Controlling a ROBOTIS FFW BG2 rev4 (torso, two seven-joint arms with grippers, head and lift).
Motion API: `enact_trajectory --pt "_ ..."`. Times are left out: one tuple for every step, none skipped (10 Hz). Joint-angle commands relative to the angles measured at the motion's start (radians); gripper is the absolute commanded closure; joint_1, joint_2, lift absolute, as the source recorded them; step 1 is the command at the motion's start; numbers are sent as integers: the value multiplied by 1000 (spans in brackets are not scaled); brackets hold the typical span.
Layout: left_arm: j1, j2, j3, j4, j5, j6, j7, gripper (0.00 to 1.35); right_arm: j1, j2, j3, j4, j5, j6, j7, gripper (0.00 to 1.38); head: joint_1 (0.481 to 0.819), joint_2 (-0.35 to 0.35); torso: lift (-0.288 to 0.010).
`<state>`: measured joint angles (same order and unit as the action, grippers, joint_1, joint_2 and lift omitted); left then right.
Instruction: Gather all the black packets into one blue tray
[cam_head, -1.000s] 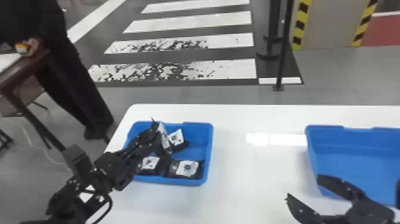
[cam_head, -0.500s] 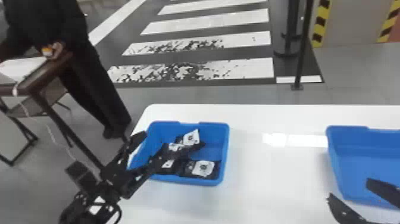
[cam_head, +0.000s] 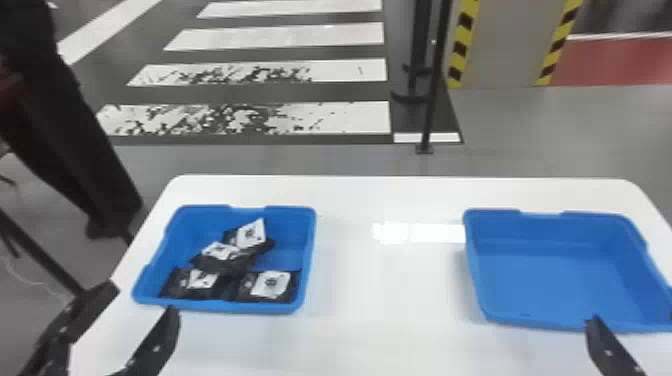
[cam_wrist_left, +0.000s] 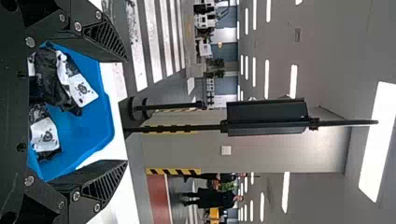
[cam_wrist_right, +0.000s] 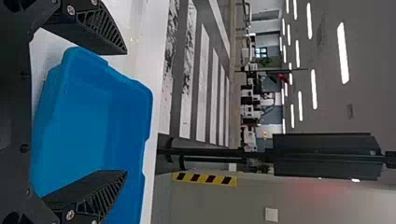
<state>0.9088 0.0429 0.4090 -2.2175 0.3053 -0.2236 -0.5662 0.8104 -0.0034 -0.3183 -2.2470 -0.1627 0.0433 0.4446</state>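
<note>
Black packets (cam_head: 270, 285) with white labels lie in the left blue tray (cam_head: 308, 250), several of them, some overlapping in a pile (cam_head: 220, 251). My left gripper (cam_head: 142, 306) is open at that tray's front left, nothing held. In the left wrist view the open gripper (cam_wrist_left: 126, 112) has packets (cam_wrist_left: 77, 88) and the tray (cam_wrist_left: 84, 135) beyond its fingers. My right gripper (cam_head: 632, 320) stands open near the front edge of the right blue tray (cam_head: 540, 280), which has no packets in it. The right wrist view has this gripper (cam_wrist_right: 126, 112) by the tray (cam_wrist_right: 84, 121).
A white table (cam_head: 390, 300) carries both trays, with bare surface between them. Beyond its far edge stand dark posts (cam_head: 432, 100) on the floor.
My left gripper has drawn back from over the packets toward the tray's front, and its fingers stand wider apart. The right gripper has shifted right along its tray, with the head view also moving.
</note>
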Motion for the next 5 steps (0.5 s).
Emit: enact_trajectory --pt "73 -24 6 -20 28 -7 0 286 44 4 -19 57 -17 -171 -30 114 695 50 -110" --pt "107 -40 10 -22 42 -22 8 286 56 4 -21 106 -27 -267 -50 114 695 19 -110" --pt "134 -45 14 -25 42 -44 20 286 78 4 -21 147 -43 -340 -84 113 695 3 -110" --pt "137 -45 10 -25 38 -54 29 286 76 4 -21 199 -81 -416 -95 116 695 -12 -110" --pt "134 -45 6 -25 22 -66 49 286 76 4 -19 201 -81 -439 -106 116 695 -29 -110"
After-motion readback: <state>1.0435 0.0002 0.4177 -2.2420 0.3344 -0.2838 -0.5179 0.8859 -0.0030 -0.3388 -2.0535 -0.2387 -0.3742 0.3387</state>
